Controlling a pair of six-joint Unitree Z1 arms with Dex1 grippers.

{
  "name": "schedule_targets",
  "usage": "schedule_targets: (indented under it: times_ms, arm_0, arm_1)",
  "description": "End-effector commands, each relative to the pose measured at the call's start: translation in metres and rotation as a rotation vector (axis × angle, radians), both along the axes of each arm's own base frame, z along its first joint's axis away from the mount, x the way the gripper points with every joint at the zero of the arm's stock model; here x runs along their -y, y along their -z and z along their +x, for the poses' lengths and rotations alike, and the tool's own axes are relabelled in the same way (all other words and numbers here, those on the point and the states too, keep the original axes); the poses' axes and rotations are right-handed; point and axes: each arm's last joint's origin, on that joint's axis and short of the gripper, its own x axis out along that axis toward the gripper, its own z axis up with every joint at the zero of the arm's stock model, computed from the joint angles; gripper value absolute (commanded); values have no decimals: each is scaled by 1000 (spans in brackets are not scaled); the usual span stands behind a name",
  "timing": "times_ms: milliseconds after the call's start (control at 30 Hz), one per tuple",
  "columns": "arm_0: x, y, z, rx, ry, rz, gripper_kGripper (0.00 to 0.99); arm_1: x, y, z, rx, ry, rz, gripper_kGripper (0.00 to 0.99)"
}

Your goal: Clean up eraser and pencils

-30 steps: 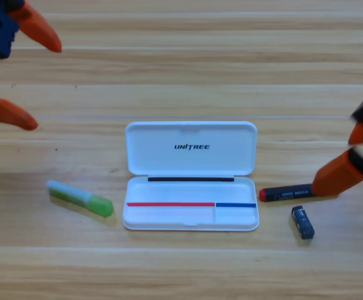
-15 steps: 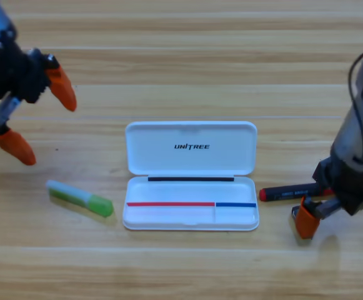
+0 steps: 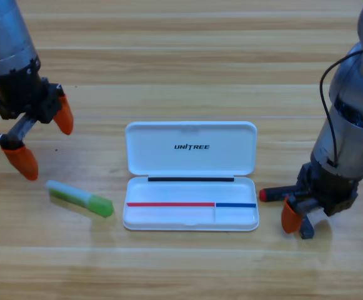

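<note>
The bright green pencil (image 3: pixel 81 199) lies on the table left of the open white case (image 3: pixel 190 215). My left gripper (image 3: pixel 42 139) hangs open just above and left of it, one jaw near the pencil's pale end. The black pencil (image 3: pixel 276 193) lies right of the case; its red left end shows and its right part is hidden under the right arm. My right gripper (image 3: pixel 298 222) points down at the eraser (image 3: pixel 307 231), of which only a dark lower end shows. One orange jaw stands just left of the eraser; the other jaw is hidden.
The case's lid (image 3: pixel 190 147) lies flat behind its tray, and the tray holds nothing loose. The right arm's grey body (image 3: pixel 353 125) and black cable rise over the table's right side.
My right gripper has come down over the eraser and moved slightly left, now covering most of it. My left gripper has dropped lower and closer to the green pencil.
</note>
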Motion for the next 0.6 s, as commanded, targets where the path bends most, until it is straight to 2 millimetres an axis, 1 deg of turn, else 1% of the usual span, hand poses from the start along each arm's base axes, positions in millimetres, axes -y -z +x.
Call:
schedule_targets:
  times_ms: [33, 67, 100, 200, 233, 267, 400, 467, 533, 600]
  arm_0:
    - [-2, 23, 12, -15, -59, 30, 976]
    - [-1, 24, 11, -7, -62, 33, 977]
    - [0, 26, 10, -1, -64, 35, 977]
    - [5, 31, 5, 7, -54, 35, 980]
    - [7, 33, 4, 10, -49, 33, 980]
    - [7, 36, 3, 9, -49, 34, 980]
    - [8, 41, 1, 6, -49, 25, 980]
    - [10, 42, -1, 5, -44, 22, 982]
    - [10, 43, -1, 2, -44, 21, 982]
    - [11, 44, -2, 0, -42, 20, 982]
  arm_1:
    - [-5, 29, 16, -26, 35, -20, 696]
    - [-6, 30, 16, -27, 33, -21, 607]
    - [-6, 31, 15, -30, 30, -20, 495]
    - [-6, 33, 15, -37, 29, -26, 137]
    - [-5, 34, 14, -40, 30, -32, 46]
    - [-4, 35, 14, -41, 32, -40, 0]
    - [-1, 41, 11, -68, 34, -65, 0]
    - [1, 39, 8, -86, 29, -77, 0]
    - [4, 25, 5, -96, -5, -86, 0]
    - [5, 2, 4, -98, -111, -91, 0]
